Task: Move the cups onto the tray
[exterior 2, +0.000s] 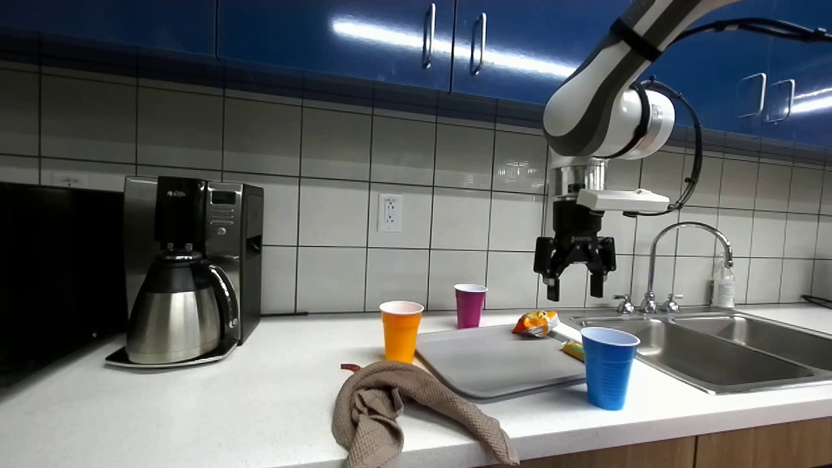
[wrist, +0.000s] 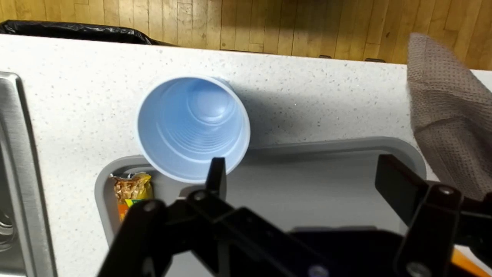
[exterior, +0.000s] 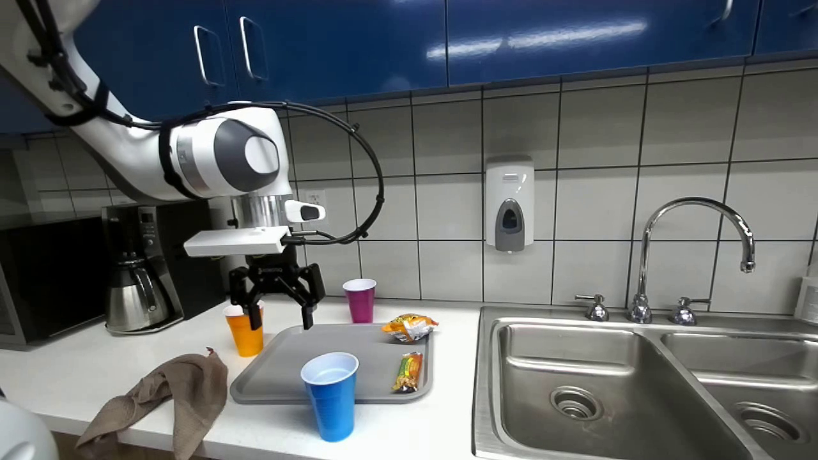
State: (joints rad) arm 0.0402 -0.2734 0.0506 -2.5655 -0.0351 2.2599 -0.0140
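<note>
The gripper [exterior: 283,318], fingers wide apart and holding nothing, hangs over the grey tray [exterior: 281,370] with two snack packets [exterior: 410,328] at its right, and just outside its near, left and far edges stand, in turn, the blue cup [exterior: 333,404], the orange cup [exterior 2: 400,338] and the purple cup [exterior: 361,304].

Blue cup [exterior: 332,407], orange cup [exterior 2: 401,337], grey tray [exterior 2: 487,357], purple cup [exterior: 361,305], seemingly white-rimmed
</note>
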